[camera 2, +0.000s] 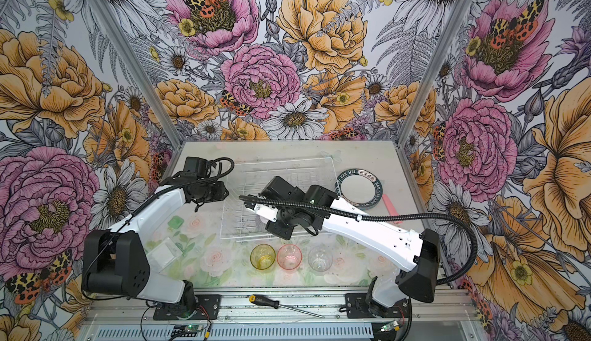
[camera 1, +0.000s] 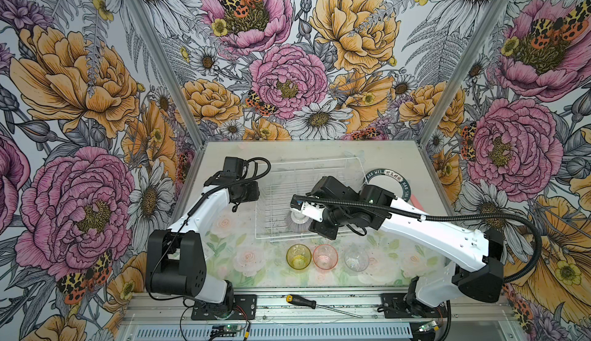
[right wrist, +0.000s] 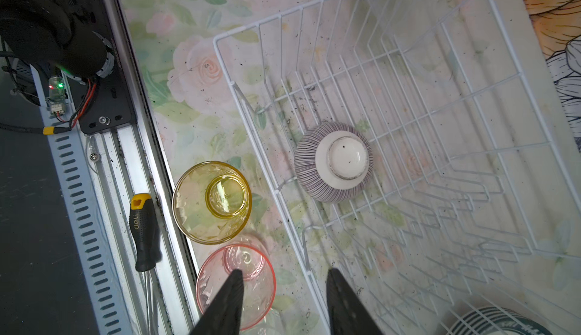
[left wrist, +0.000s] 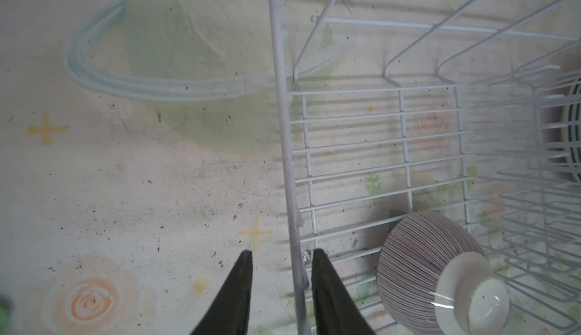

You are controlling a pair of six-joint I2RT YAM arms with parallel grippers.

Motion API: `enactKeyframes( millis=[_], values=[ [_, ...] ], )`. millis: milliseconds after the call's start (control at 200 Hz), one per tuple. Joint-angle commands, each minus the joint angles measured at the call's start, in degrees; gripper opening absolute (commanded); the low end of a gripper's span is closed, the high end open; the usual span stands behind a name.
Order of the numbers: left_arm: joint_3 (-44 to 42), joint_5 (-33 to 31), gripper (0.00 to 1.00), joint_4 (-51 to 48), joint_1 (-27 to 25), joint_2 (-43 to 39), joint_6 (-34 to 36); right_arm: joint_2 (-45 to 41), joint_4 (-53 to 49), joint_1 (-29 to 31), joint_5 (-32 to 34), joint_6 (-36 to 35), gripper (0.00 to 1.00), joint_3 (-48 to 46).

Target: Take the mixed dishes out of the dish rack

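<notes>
My left gripper (left wrist: 283,251) has its jaws apart, one on either side of the dish rack (left wrist: 284,135) rim wire, with a gap left on one side. My right gripper (right wrist: 286,270) hangs over the front part of the rack, jaws parted and holding nothing. The ribbed bowl (right wrist: 333,163) lies upside down on the grid base, white foot up. On the table in front of the rack, the yellow tumbler (camera 1: 298,257), pink tumbler (camera 1: 325,257) and clear tumbler (camera 1: 356,257) stand in a row. The green-rimmed plates (camera 1: 377,173) sit stacked just beside its right end.

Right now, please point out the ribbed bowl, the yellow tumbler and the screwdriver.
ribbed bowl (right wrist: 338,160): right wrist view, on its white foot.
yellow tumbler (right wrist: 220,199): right wrist view, on its inner bottom.
screwdriver (right wrist: 145,233): right wrist view, on its handle.
</notes>
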Motion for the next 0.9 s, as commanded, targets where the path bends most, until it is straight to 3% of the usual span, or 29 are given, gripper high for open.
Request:
enactKeyframes(
  millis=[0, 495, 891],
  values=[
    [3.06, 2.03, 0.28, -0.11, 0.37, 1.32, 1.11, -1.79, 2.43, -0.8, 0.83, 1.32, 0.46, -1.69],
    [7.3, 3.38, 0.2, -0.07, -0.51, 6.66, 1.55, -4.01, 4.82, -3.03, 2.16, 2.47, 0.46, -6.53],
    [11.02, 3.7, 0.2, -0.07, -1.02, 9.77, 1.87, -5.07, 5.71, -4.29, 3.08, 3.45, 0.46, -8.75]
  ],
)
